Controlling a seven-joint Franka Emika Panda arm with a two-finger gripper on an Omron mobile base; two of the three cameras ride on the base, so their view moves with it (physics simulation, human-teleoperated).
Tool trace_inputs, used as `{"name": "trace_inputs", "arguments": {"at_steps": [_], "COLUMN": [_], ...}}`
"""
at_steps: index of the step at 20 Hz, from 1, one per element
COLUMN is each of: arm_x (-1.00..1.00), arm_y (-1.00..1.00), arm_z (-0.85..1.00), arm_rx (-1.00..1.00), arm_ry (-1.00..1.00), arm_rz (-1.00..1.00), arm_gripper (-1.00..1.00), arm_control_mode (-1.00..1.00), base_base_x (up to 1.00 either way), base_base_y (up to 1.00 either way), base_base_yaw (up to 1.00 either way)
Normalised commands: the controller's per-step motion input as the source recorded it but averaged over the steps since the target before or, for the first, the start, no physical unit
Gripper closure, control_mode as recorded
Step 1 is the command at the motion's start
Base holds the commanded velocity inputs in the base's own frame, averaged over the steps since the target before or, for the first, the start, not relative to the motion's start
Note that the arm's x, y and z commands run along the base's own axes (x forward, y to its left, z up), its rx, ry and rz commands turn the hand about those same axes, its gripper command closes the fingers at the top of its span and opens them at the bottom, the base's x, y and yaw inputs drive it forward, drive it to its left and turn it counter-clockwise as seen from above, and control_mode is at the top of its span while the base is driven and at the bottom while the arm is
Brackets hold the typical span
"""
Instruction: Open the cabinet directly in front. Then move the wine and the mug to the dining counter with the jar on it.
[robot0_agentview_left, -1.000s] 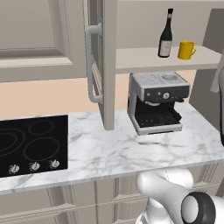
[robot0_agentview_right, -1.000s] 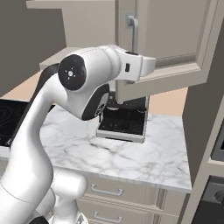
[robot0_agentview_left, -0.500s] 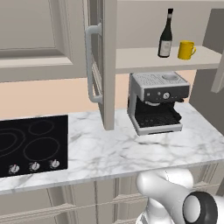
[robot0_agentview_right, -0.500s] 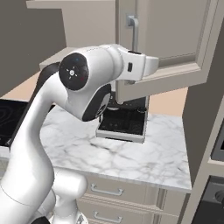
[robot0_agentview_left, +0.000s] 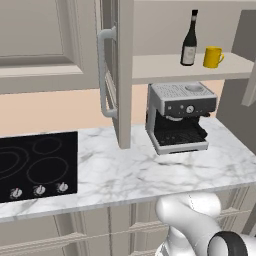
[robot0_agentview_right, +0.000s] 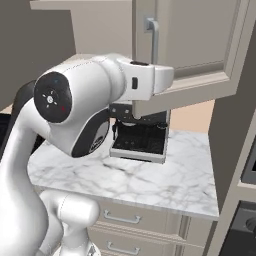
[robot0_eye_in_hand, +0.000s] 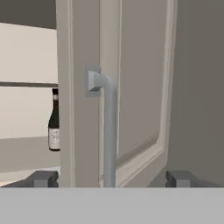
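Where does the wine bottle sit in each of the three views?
Left base view: the wine bottle stands upper right on the open cabinet's shelf, left of the yellow mug.
Right base view: not in it.
Hand view: left of centre, beside the door edge.
Shared landmark of the right base and hand views: the cabinet door's silver bar handle.

We see the open cabinet (robot0_agentview_left: 125, 70) from behind-left and behind-right, both sharing the espresso machine (robot0_agentview_left: 180, 116); our hand camera faces a door handle (robot0_eye_in_hand: 107, 131) closely.
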Motion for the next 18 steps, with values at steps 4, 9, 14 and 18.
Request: {"name": "trace_inputs", "arguments": {"at_steps": [4, 9, 14, 18], "arm_x": [-0.40, -0.19, -0.14, -0.04], "arm_y": [0.66, 0.87, 0.77, 0.46], "arm_z": [0.14, 0.03, 0.00, 0.02], "arm_rx": [-0.21, -0.23, -0.21, -0.19], "arm_ry": [0.01, 0.06, 0.06, 0.16], "arm_rz": [0.01, 0.00, 0.00, 0.00], "arm_gripper": [-1.00, -1.00, -1.00, -1.00], "arm_control_mode": [-1.00, -1.00, -1.00, -1.00], "base_base_x": [0.00, 0.00, 0.00, 0.00], "base_base_y": [0.00, 0.00, 0.00, 0.00], "base_base_yaw": [0.00, 0.00, 0.00, 0.00]}}
